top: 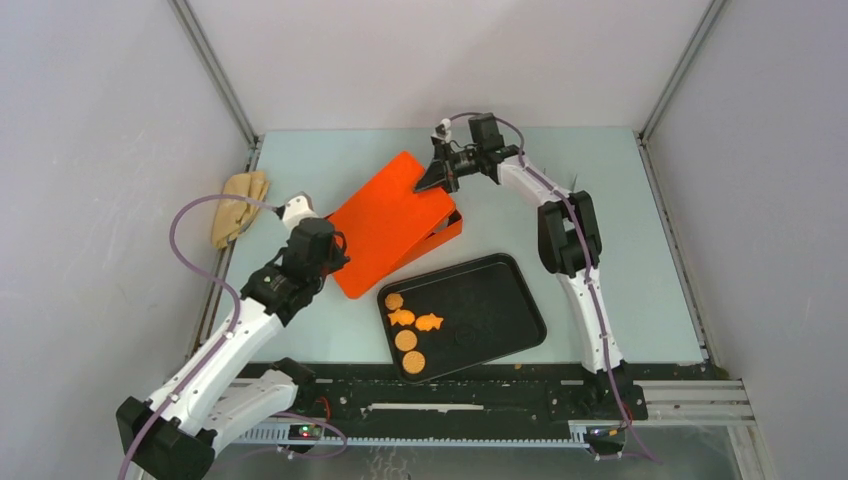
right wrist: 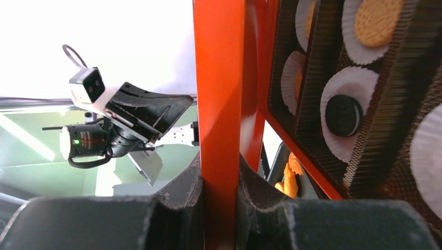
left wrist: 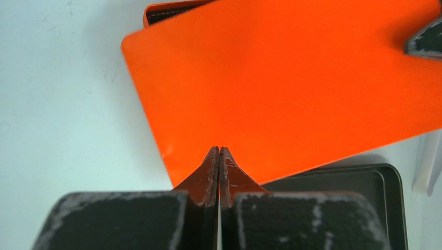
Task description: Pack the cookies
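The right gripper (right wrist: 221,194) pinches the far edge of the orange lid (top: 385,225); the left gripper (left wrist: 219,174), fingers pressed together, meets its near edge. With five cookies (top: 408,328) lying on the black tray (top: 500,300), the lid should probably come down onto the box, gripped firmly.

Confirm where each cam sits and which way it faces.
Top external: above, behind the bases, looking down at the table; both arms show.
Left wrist: faces down onto the orange lid; shut left gripper at its edge.
Right wrist: looks along the lid edge clamped in the right gripper; cookies, left arm beyond.
Shared: the lid, in all three.
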Available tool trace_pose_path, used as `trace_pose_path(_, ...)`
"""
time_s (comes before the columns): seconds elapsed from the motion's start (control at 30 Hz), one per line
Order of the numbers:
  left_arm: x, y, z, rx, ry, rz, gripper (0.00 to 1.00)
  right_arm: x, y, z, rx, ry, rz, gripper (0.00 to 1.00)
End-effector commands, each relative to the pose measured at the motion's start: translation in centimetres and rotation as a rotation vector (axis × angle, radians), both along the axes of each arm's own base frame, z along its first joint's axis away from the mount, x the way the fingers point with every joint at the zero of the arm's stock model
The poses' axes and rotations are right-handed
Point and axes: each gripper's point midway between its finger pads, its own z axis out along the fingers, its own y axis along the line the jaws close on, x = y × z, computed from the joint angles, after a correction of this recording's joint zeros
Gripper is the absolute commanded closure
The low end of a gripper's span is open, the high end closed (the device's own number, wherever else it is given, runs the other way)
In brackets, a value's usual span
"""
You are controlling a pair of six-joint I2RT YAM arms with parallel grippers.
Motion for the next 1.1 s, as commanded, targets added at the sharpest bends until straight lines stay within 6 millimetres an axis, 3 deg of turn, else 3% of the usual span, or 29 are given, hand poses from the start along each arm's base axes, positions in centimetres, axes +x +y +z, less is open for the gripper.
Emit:
trace_pose_path(0.0,0.3,-0.1,-1.0,0.007,0.008,0.008,1.0,4.2,-2.4,1.4,0.033,-0.014,-0.121,1.0)
trace_pose_path(0.2,0.7,-0.5,-1.4,0.013,0.022,-0.006,1.0,6.3,-3.8,-1.1,0.025,0.04,-0.172,1.0)
trace_pose_path(0.57,1.6,-2.2,-4.3,-0.005,0.081,-0.055,1.0,7.5,-5.2,-5.8,-0.035,0.134,-0.195,0.98)
trace_pose_path(0.83,3.6,-5.1,-8.9,-0.013,0.172,-0.132,1.0,8.6,-6.9,-6.7,-0.037,0.157,-0.237,0.95)
trace_pose_path(1.0,5.5,-6.1,-10.2,0.011,0.18,-0.125,1.0,8.9,-7.8,-6.7,-0.046,0.15,-0.266,0.91)
trace_pose_path(1.07,6.1,-6.2,-10.5,0.025,0.191,-0.12,1.0,8.9,-8.1,-6.5,-0.052,0.142,-0.279,0.84)
